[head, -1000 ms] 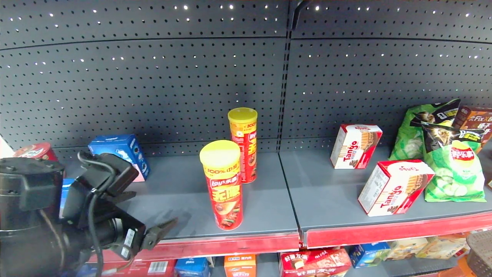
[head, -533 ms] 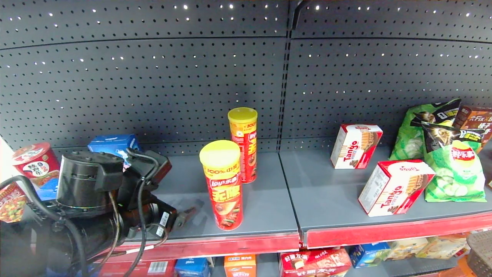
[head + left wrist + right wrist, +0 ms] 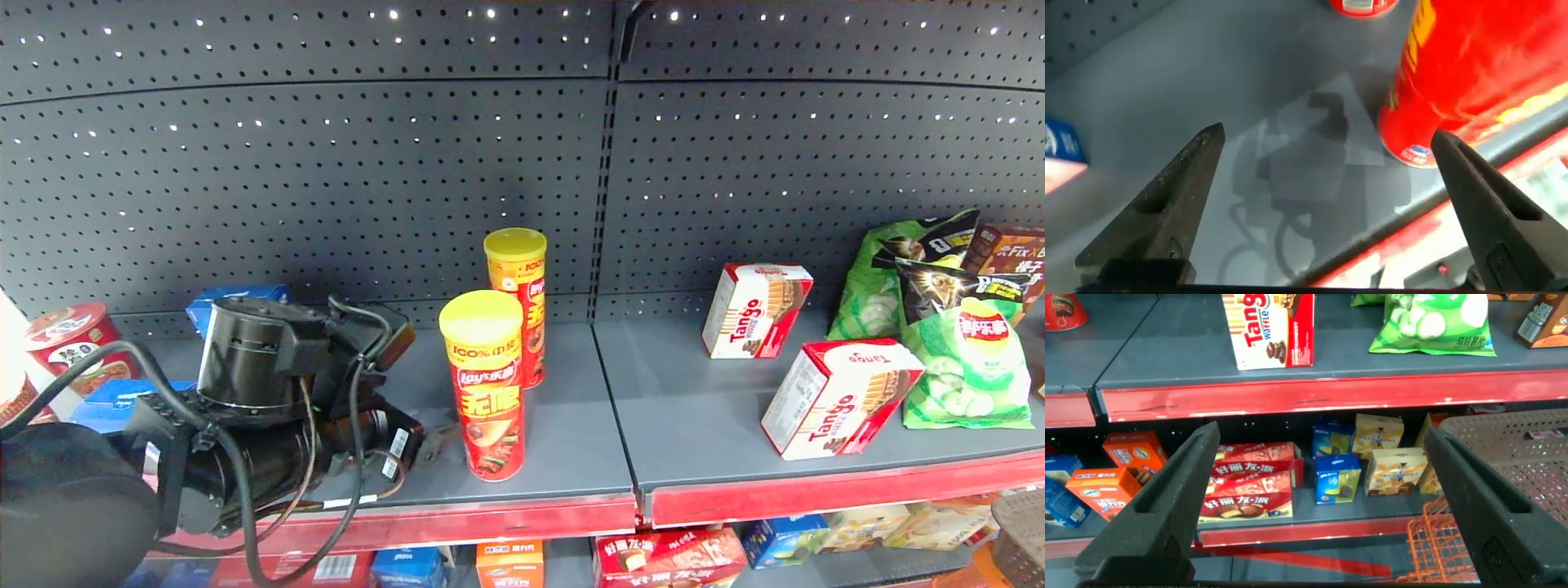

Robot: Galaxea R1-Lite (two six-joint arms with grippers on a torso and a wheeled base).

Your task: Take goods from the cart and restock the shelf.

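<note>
Nearest the robot, at about 5 o'clock in the head view, the mesh cart basket [image 3: 1020,531] [image 3: 1511,449] shows at the corner. The right gripper [image 3: 1321,433] hangs beside it in front of the lower tiers, its claw released and spread wide with nothing in it. Beyond it are red boxes [image 3: 1249,494] [image 3: 665,555] and small blue and cream cartons on the lower level. At 8 o'clock in the head view the left gripper [image 3: 437,441] [image 3: 1327,135] lies low over the front edge of the grey shelf [image 3: 571,457] [image 3: 1208,82]. Its claw is also released, fingers far apart and empty. The front chip can [image 3: 488,392] [image 3: 1470,73], red with a yellow lid, stands upright near the shelf's front lip at 3 o'clock from that gripper. One fingertip [image 3: 1445,151] is just beside the can's base, though contact cannot be told. The can is not between the fingers. At 4 o'clock in the head view a red and white wafer box [image 3: 837,396] [image 3: 1270,327] stands tilted near the front edge, and a green chip bag [image 3: 967,367] [image 3: 1429,322] lies at 3 o'clock from it. Farther back, a second chip can [image 3: 518,302] stands upright just behind the first, at its 1 o'clock. Another wafer box [image 3: 755,310] sits near the back, with a second green bag [image 3: 882,286] leaning at 2 o'clock from it. At 9 o'clock, behind the left arm, are a blue box [image 3: 237,298] and a red noodle cup [image 3: 69,339]. The dark pegboard [image 3: 326,163] closes the back.
</note>
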